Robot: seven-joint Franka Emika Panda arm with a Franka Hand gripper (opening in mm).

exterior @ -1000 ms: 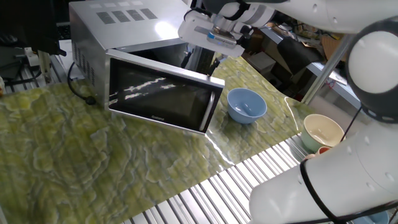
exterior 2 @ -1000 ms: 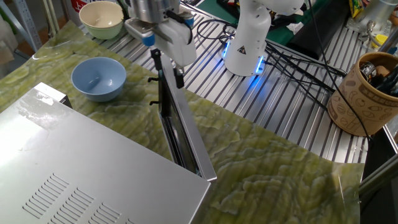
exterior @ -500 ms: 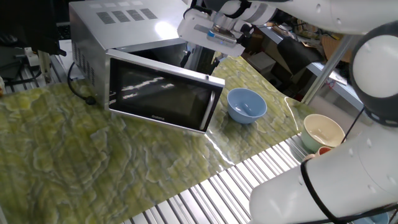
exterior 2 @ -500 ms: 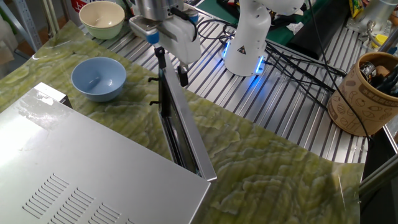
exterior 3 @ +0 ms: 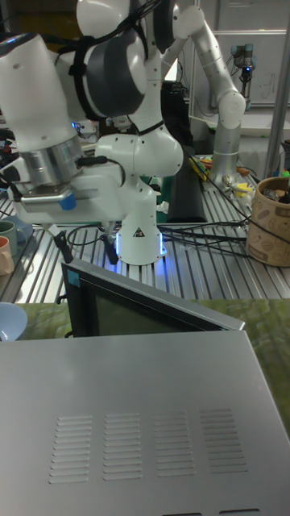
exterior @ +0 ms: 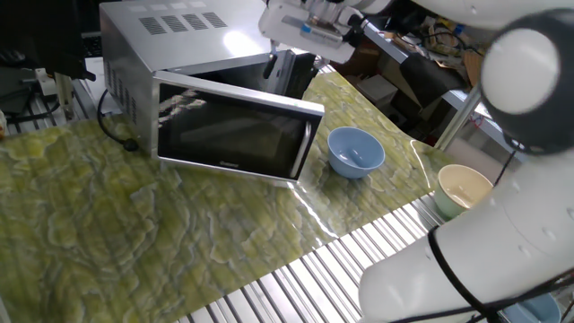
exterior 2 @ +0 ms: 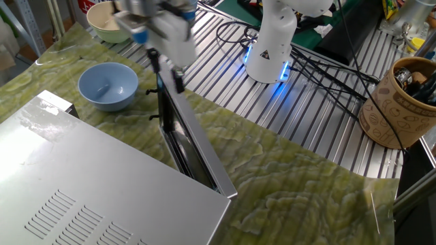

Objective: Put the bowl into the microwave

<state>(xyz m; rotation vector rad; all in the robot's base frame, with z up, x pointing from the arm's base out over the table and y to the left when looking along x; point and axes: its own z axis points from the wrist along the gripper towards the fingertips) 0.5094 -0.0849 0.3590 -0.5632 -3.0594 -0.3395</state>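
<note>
Door-opening step: the tool (exterior 2: 162, 60), fully open, sits at the microwave (exterior: 170, 54) door's free edge, so next it must swing the door wider before fetching the light-blue bowl (exterior: 355, 151) beside it.

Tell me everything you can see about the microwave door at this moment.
The microwave door is a dark glass panel in a silver frame, glossy, reflecting light streaks. It stands upright and partly swung open from the silver microwave, hinged at the side away from the light-blue bowl. Its free edge points toward that bowl, apart from it. The gripper is at the door's free end, high above the green mat; whether the fingers touch the door cannot be told.
</note>
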